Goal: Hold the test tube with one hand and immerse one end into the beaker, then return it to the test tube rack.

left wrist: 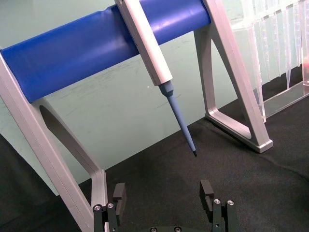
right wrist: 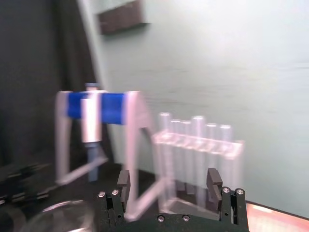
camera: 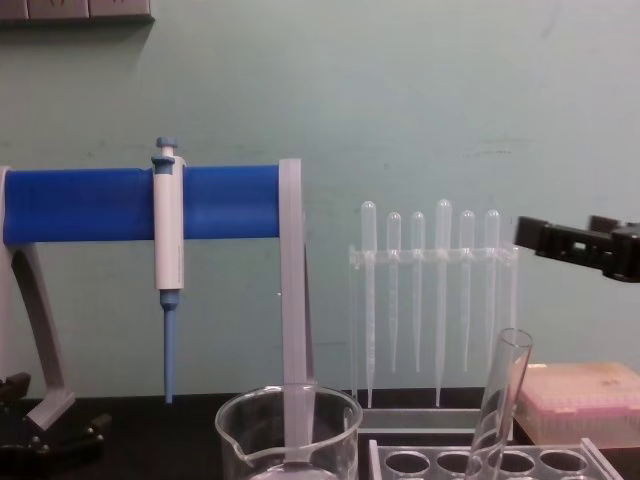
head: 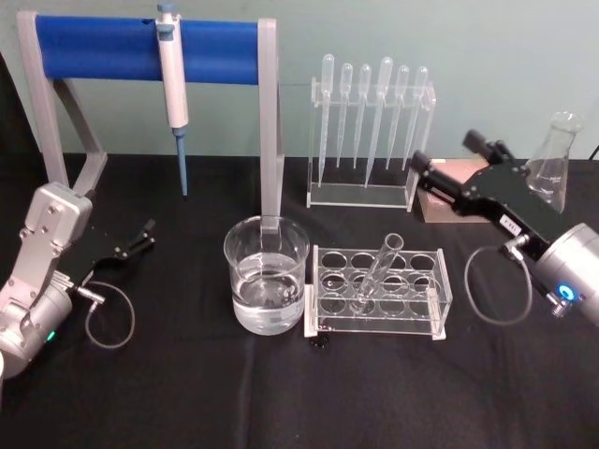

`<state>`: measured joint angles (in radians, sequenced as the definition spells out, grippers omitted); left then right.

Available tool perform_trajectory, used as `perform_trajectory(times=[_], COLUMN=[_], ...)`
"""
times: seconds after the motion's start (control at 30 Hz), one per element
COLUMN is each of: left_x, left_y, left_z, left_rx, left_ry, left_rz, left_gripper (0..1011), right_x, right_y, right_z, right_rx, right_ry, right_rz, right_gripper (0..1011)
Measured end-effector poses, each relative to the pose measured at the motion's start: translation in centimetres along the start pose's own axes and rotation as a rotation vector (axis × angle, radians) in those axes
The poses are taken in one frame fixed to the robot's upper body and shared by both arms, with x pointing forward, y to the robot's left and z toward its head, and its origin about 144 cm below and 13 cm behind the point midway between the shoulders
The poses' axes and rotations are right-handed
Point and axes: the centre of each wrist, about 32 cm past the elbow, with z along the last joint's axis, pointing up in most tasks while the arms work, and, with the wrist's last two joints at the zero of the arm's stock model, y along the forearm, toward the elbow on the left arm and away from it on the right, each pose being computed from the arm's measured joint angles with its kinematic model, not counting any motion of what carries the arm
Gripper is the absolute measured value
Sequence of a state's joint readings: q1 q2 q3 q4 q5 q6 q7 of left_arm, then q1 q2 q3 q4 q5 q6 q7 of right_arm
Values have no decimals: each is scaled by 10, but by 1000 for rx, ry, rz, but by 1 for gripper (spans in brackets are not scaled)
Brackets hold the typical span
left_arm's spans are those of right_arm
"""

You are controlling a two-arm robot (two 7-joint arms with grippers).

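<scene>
Test tube (head: 379, 271) leaning in its clear rack (head: 378, 291), free of both grippers.
Right gripper (head: 452, 161) is hovering with fingers apart above the desk (head: 187, 393); left gripper (head: 140, 236) is idling low, fingers spread. Beaker (head: 266, 273), part full of clear liquid, is standing just beside the rack on black cloth, pale green wall (camera: 420, 90) behind.

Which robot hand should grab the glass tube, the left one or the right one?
Probably the right. The right gripper is open, raised just behind the rack side where the test tube leans. The left gripper sits low, with the beaker between.
</scene>
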<state>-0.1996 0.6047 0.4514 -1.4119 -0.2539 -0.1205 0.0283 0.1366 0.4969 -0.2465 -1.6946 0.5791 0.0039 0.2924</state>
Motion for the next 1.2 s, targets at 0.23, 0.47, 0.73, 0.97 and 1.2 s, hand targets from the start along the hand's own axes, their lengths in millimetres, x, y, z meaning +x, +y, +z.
perform_trajectory(times=[0.23,0.47,0.73,0.97,1.2], left_x=[0,0,0,0,0], left_y=[0,0,0,0,0], left_z=[0,0,0,0,0], left_rx=[0,0,0,0,0], left_ry=[0,0,0,0,0], left_rz=[0,0,0,0,0], left_gripper=[1000,1000,1000,1000,1000], right_x=[-8,-15,-20,-21,-21], right_y=[12,22,23,20,20], right_z=[-22,-50,-66,-69,-69], right_rx=[-18,-33,-54,-65,-65], right_ry=[-84,-175,-213,-213,-213], right_rz=[-283,-463,-495,-476,-476], right_gripper=[1003,1002,1002,1003,1002])
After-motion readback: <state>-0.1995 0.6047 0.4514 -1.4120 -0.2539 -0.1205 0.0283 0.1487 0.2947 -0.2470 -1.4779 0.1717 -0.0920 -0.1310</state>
